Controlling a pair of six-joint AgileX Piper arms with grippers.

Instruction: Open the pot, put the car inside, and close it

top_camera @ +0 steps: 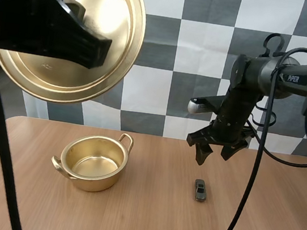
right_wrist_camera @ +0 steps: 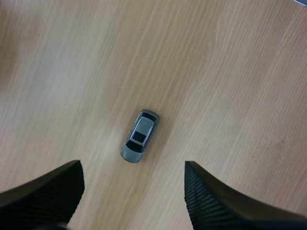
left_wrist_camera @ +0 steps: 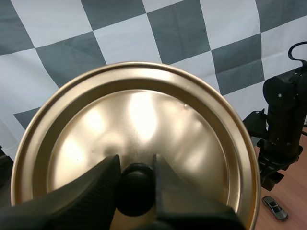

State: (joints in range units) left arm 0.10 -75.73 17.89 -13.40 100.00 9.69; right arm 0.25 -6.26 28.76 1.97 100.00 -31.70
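One counter [top_camera: 145,217] carries all. Lid [left_wrist_camera: 144,120] held high, left claw [left_wrist_camera: 135,172] clamped on its knob [left_wrist_camera: 135,194], so the pot [top_camera: 90,181] stands open for loading. Right claw [top_camera: 213,156], spread wide and empty, hangs above the car [top_camera: 200,190], apparently lined up for pickup.

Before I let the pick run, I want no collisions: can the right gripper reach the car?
Probably yes. The right gripper hangs open above the car, with nothing between them; the pot stands well aside on the table.

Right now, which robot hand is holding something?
The left gripper: it pinches the black knob of the gold lid. The right gripper hangs open over the car.
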